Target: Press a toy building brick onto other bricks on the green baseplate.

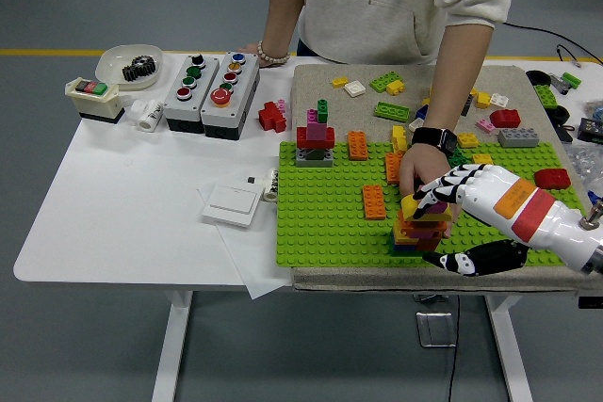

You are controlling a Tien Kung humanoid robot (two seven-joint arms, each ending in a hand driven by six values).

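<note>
the robot's white right hand point(450, 187) curls its fingers over the yellow plastic brick point(411, 205) topping the tall multicoloured brick stack point(421, 227) near the flat green studded baseplate's point(325, 218) front edge, where a person's hand point(421, 168) steadies it, and a skewed push could topple it.

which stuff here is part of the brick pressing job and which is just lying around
In the job:
- green baseplate
- brick stack at its near right
- right robot hand, fingers over the stack top
- person's hand behind the stack

Lying about:
- button boxes
- white wall switch
- bowl with a gear
- loose bricks on the mat beyond the plate
</note>
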